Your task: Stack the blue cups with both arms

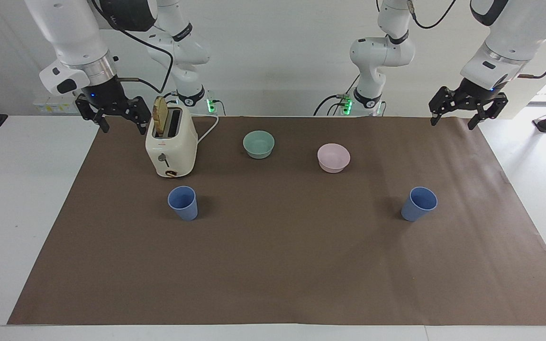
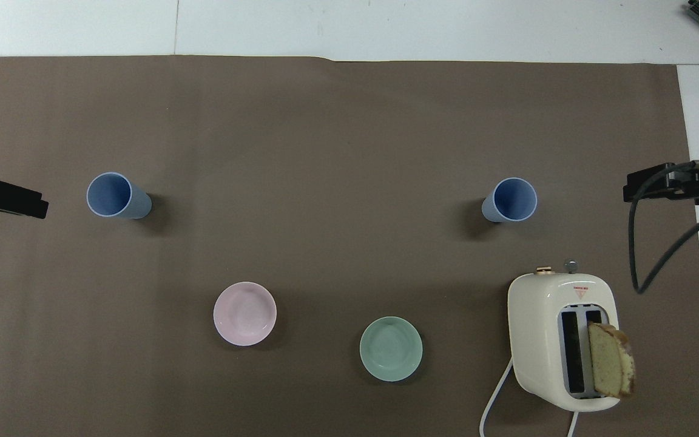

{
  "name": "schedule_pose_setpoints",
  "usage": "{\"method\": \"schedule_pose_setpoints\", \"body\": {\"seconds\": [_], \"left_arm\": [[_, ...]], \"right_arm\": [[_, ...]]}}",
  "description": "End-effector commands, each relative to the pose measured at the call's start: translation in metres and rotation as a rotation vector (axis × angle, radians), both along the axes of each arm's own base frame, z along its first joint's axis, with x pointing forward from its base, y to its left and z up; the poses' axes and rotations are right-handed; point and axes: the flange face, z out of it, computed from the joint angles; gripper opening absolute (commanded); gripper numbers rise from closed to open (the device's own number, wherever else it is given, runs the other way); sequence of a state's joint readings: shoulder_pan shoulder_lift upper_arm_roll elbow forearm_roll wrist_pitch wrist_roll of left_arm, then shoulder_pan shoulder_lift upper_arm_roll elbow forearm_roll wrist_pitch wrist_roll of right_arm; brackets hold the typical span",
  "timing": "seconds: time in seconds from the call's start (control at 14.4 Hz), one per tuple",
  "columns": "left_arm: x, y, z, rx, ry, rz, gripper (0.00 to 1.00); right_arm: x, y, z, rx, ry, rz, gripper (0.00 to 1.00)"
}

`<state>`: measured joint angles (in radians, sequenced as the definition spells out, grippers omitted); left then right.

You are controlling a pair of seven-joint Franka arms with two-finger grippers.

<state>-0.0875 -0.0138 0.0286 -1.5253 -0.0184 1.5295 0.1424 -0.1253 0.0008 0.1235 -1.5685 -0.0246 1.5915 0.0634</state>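
Two blue cups stand upright and apart on the brown mat. One cup is toward the right arm's end, just farther from the robots than the toaster; it also shows in the overhead view. The other cup is toward the left arm's end, also in the overhead view. My right gripper hangs open and empty above the mat's edge beside the toaster, its tip in the overhead view. My left gripper hangs open and empty above the mat's side edge at its own end, its tip in the overhead view.
A cream toaster with a bread slice sticking up stands toward the right arm's end. A mint-green bowl and a pale pink bowl sit nearer to the robots than the cups. Two smaller white arms stand at the table's back edge.
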Motion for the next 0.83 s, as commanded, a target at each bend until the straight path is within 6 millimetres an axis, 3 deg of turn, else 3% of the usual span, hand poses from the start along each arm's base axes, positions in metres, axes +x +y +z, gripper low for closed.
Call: {"method": "schedule_pose_setpoints", "body": {"seconds": [0.0, 0.76], "left_arm": [[-0.0031, 0.0011, -0.0002, 0.009, -0.015, -0.005, 1.00], [-0.0060, 0.0022, -0.0005, 0.009, -0.016, -0.005, 1.00]], "right_arm": [[-0.0073, -0.0048, 0.0013, 0.013, 0.000, 0.018, 1.00], [-0.0073, -0.0033, 0.0020, 0.012, -0.002, 0.021, 1.00]]}}
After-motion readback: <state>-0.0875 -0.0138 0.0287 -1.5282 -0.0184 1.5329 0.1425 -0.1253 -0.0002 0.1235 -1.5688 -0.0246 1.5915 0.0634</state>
